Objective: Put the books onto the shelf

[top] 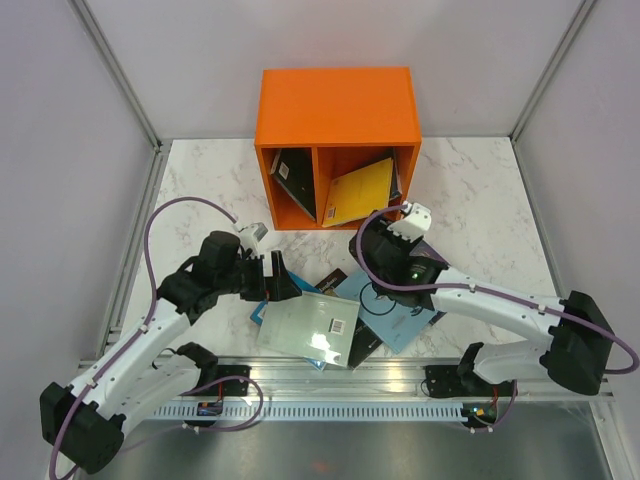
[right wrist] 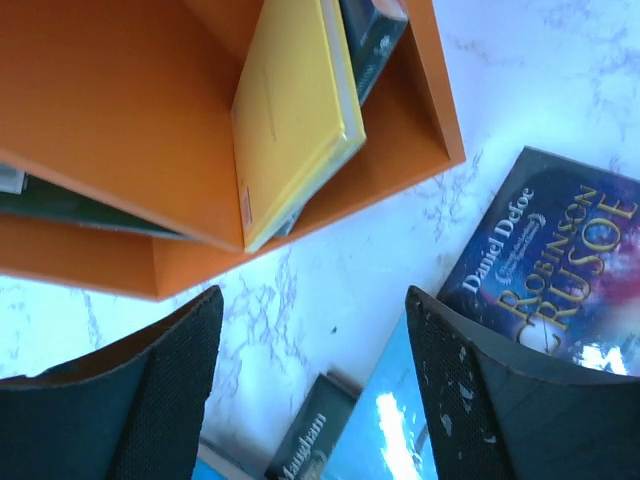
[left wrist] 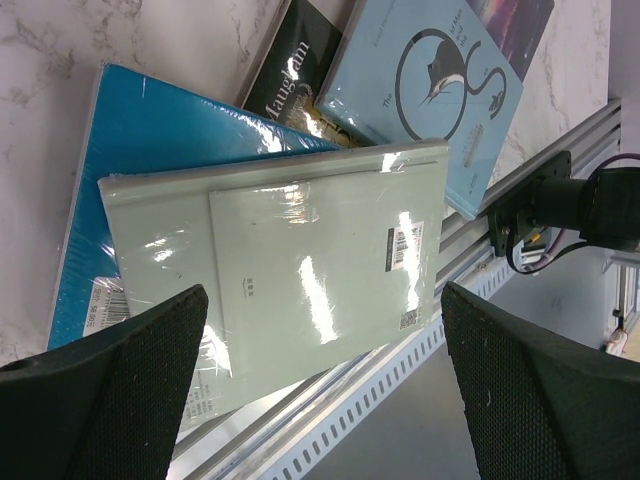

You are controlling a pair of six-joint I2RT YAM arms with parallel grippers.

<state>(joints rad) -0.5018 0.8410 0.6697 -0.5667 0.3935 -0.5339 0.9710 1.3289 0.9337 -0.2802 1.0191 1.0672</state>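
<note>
The orange shelf stands at the back. Its left compartment holds a dark book. In the right compartment a yellow book leans against another dark one. The other books lie in a loose pile near the front edge: a pale green one on top of a teal one, a dark "Maugham" book, a light blue one and a purple-galaxy "Robinson Crusoe". My left gripper hangs open over the pale green book's near edge. My right gripper is open and empty above the table, just in front of the shelf.
A slotted aluminium rail runs along the table's front edge under the pile's overhang. Grey walls with metal posts enclose the marble table on three sides. Purple cables loop off both arms.
</note>
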